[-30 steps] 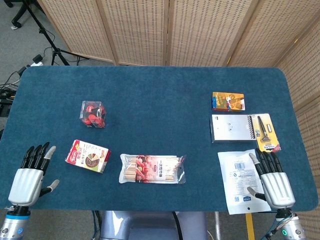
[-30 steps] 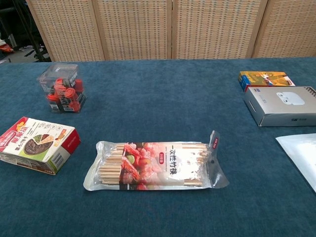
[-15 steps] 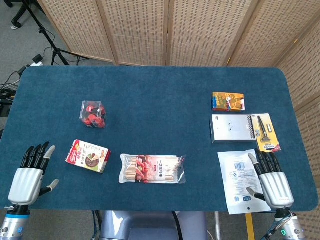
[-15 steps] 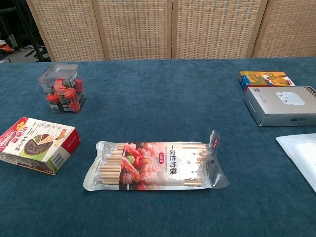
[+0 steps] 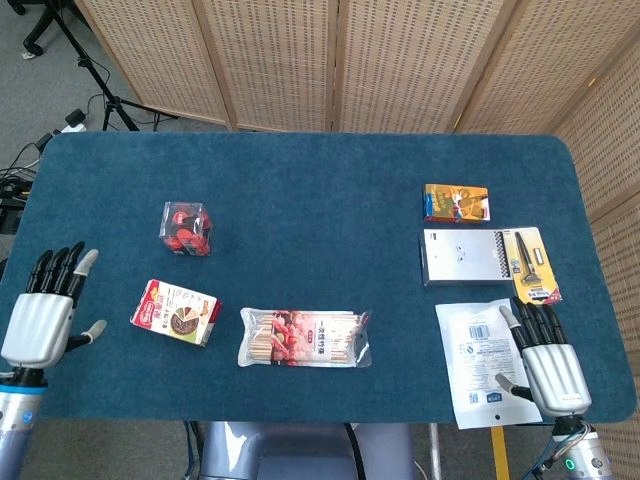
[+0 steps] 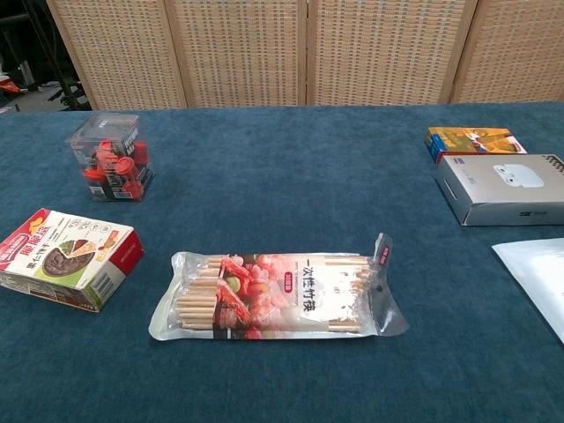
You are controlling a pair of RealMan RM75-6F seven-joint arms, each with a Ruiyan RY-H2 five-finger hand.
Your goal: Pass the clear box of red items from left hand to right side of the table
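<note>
- My left hand point(image 5: 40, 315) hovers at the frame's left edge, fingers spread, holding nothing.
- My right hand point(image 5: 548, 362) hovers, lower right, fingers together, empty.
- The clear box point(image 5: 186, 228) sits upper left.

Table cover point(image 6: 291, 167) matt blue cloth; clear box point(image 6: 111, 157) glossy plastic; chopstick pack point(image 6: 273, 295) shiny film.

The clear bag of wooden sticks point(image 6: 276, 297) has "一次性竹筷" printed on it. Other labels are too small to read.
</note>
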